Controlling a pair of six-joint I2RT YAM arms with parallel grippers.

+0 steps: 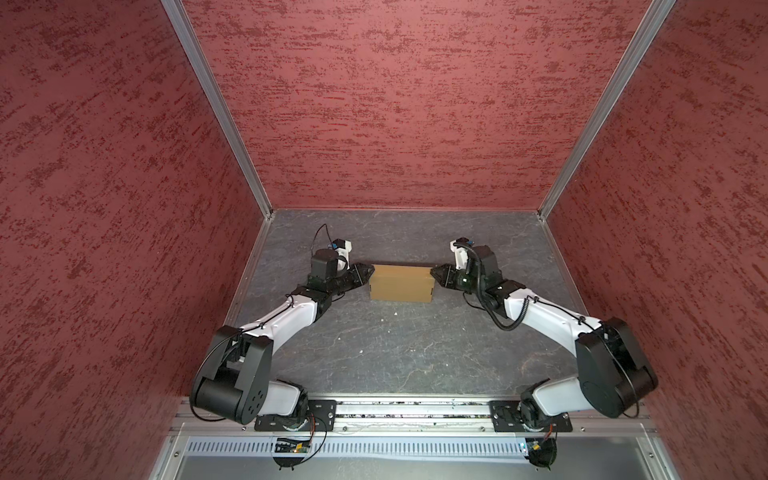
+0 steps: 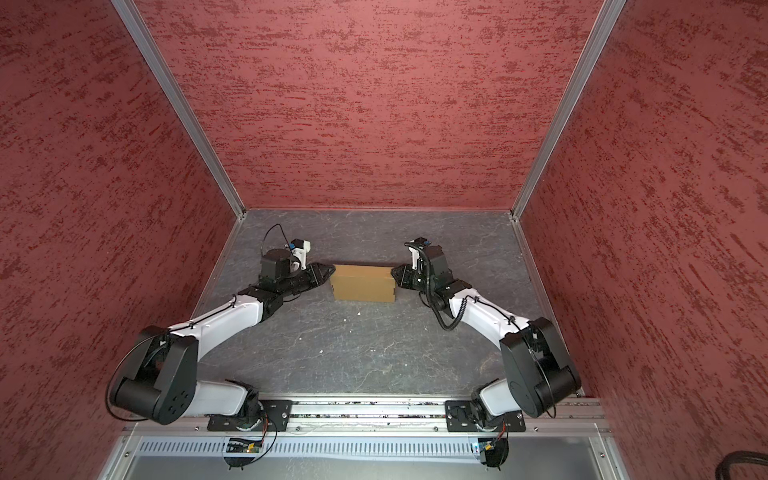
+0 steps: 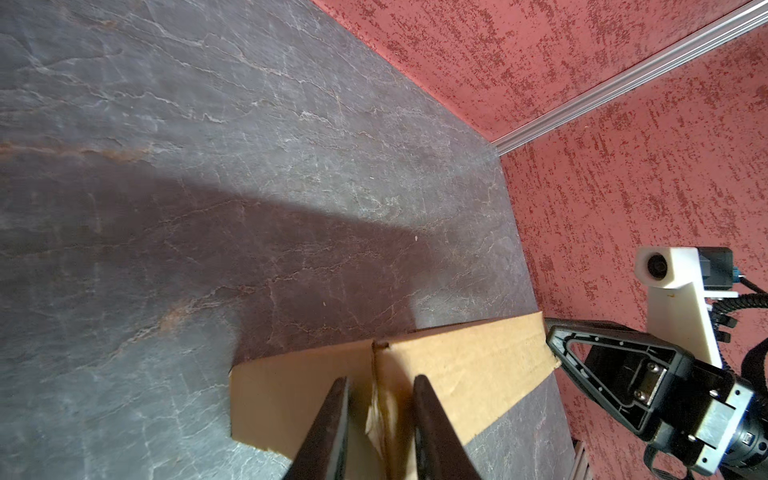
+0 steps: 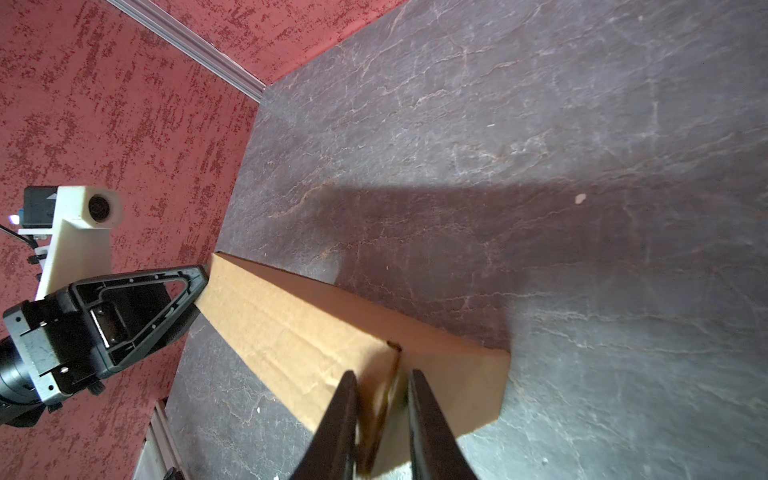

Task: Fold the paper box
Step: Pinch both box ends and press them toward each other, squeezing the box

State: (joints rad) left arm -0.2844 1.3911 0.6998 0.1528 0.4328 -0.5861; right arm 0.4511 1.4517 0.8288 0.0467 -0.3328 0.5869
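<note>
The paper box (image 1: pixel 401 282) (image 2: pixel 363 282) is a closed brown cardboard block lying on the grey table, between my two grippers. My left gripper (image 1: pixel 368 272) (image 2: pixel 328 272) is at its left end. In the left wrist view the box (image 3: pixel 457 365) has a corner seam running between the fingers of that gripper (image 3: pixel 380 379), with a gap on each side. My right gripper (image 1: pixel 436 274) (image 2: pixel 395 274) is at the right end. There the jaws (image 4: pixel 383 373) likewise straddle a corner of the box (image 4: pixel 299 332), slightly parted.
Red textured walls close the cell at the back and on both sides. An aluminium rail (image 1: pixel 415 409) carrying both arm bases runs along the front edge. The grey slate table (image 1: pixel 395 353) has a few small white crumbs (image 1: pixel 360 351) in front of the box.
</note>
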